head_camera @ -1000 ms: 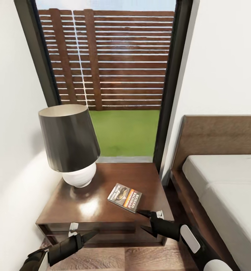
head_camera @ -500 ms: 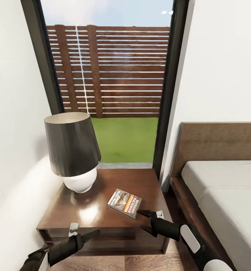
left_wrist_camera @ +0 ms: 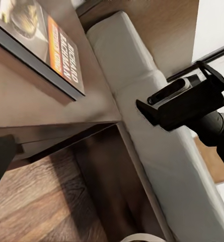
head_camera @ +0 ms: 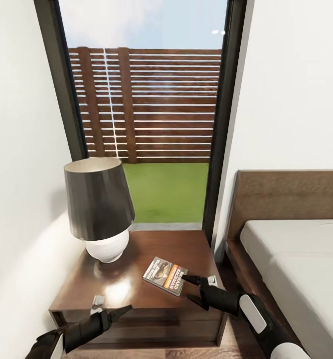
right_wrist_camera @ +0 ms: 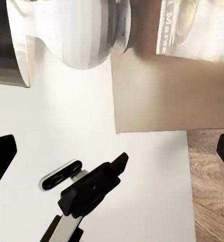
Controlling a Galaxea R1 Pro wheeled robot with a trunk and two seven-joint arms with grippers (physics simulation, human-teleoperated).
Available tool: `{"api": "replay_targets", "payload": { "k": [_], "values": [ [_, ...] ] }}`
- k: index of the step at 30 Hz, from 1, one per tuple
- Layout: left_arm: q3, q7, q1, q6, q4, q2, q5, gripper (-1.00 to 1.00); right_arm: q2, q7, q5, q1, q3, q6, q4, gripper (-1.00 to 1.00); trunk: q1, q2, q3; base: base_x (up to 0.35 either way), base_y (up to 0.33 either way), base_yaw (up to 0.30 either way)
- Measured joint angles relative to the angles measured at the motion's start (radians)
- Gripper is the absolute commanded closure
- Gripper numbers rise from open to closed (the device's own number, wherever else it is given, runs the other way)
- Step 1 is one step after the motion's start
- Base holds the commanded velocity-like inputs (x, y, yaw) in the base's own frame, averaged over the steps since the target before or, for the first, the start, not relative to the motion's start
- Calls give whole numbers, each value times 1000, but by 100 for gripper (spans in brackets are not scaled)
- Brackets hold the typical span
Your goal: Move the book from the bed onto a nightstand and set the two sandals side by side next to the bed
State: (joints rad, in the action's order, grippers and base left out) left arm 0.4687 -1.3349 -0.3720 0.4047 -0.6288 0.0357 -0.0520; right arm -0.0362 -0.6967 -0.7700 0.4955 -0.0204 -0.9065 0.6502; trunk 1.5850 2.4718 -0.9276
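Camera tilted up since earlier frame — book (head_camera: pixel 165 275) unmoved on nightstand (head_camera: pixel 136 294); right gripper (head_camera: pixel 191 289) open, just beside book; left gripper (head_camera: pixel 110 311) open — holds nothing.

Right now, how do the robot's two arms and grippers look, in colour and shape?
Both arms are matte black and rounded. The right arm carries white rounded panels. Each gripper, left and right, ends in two thin, pointed black fingers, with a small white-grey block at its base. No cables or markings show.
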Motion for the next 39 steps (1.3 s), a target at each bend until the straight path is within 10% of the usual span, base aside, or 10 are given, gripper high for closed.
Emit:
{"api": "replay_targets", "payload": {
  "k": [7,12,21,30,39],
  "values": [
    [0,3,0,-4,2,7,-13,-100,-207,1,12,-8,1,10,3,-100,-27,-49,22,0,0,0],
    [-2,5,2,-14,3,6,-63,-100,-302,1,14,-11,1,11,10,-100,-46,-84,38,0,0,0],
    [-1,6,13,-17,5,6,-89,-100,-350,1,17,-11,2,11,14,-100,-81,-147,66,0,0,0],
    [-2,59,14,-74,32,4,-98,-100,-355,3,220,-11,1,11,13,-100,-115,-210,94,0,0,0],
    [-2,68,14,-79,35,5,-97,-100,-355,3,251,-11,1,12,14,-100,-150,-273,122,0,0,0]
  ]
}}
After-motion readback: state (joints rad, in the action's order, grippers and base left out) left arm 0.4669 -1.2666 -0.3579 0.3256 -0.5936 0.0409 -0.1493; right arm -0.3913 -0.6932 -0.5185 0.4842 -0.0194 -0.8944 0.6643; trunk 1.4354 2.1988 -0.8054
